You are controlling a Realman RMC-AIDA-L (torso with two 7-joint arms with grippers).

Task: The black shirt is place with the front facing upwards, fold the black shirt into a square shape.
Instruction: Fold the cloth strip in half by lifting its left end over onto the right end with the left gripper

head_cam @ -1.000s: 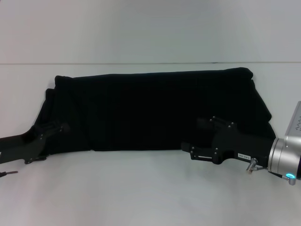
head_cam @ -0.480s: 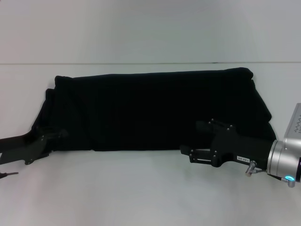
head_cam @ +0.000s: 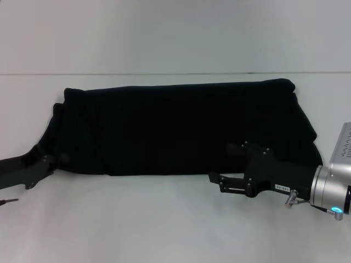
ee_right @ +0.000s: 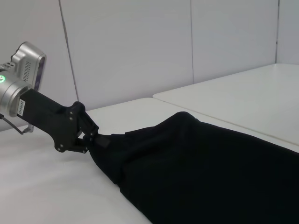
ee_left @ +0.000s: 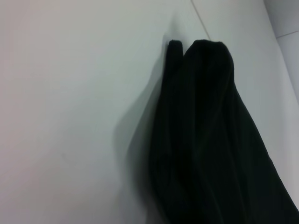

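The black shirt (head_cam: 181, 129) lies folded into a long band across the white table, plain black side up, with no print or label showing. My left gripper (head_cam: 50, 160) is at the band's near-left corner. In the right wrist view the left gripper (ee_right: 93, 138) touches that end of the shirt (ee_right: 210, 168). My right gripper (head_cam: 216, 181) is open and empty, above the table over the band's near edge, right of centre. The left wrist view shows a bunched end of the shirt (ee_left: 205, 140) lying on the table.
The white table (head_cam: 164, 224) runs wide in front of the shirt. A seam line (head_cam: 164, 74) crosses behind it. A small dark tip (head_cam: 8, 200) pokes in at the far left edge. White wall panels (ee_right: 140, 46) stand behind the table.
My left gripper has shifted only slightly, staying at the cloth's corner. My right gripper has slid slightly toward the near side, still over the shirt's edge, and its fingers have stayed apart.
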